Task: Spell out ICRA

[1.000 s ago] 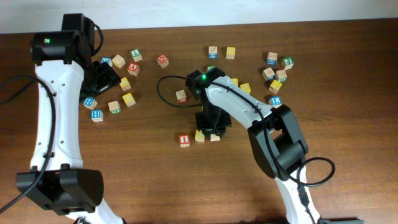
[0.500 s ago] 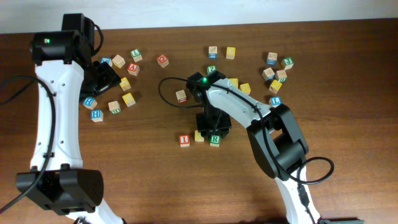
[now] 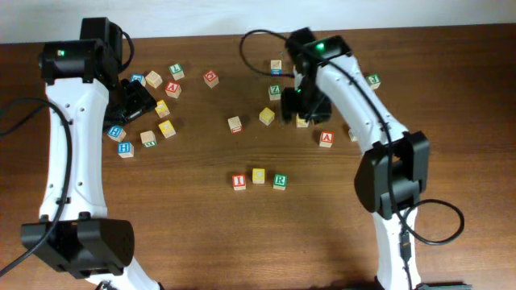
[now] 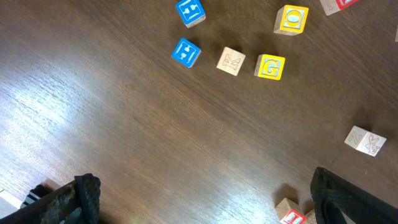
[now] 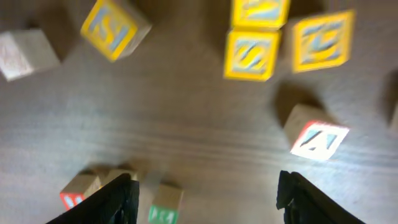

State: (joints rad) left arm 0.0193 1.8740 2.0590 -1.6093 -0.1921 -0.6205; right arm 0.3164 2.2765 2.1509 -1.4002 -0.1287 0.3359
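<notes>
Saw a brown table (image 3: 161, 225). Found the A block (image 3: 326, 138) right of middle: likely light, hard, best pinched on flat sides. Saw the right gripper (image 3: 299, 105) near it and the left gripper (image 3: 135, 101) at upper left, both spread wide, empty.

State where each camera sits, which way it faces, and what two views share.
Overhead: above the table, looking straight down; left arm and right arm show.
Left wrist: on the left arm, facing down at the yellow G block; its fingers show.
Right wrist: on the right arm, facing down, blurred; its fingers show.
Shared: red A block, right wrist and overhead.
</notes>
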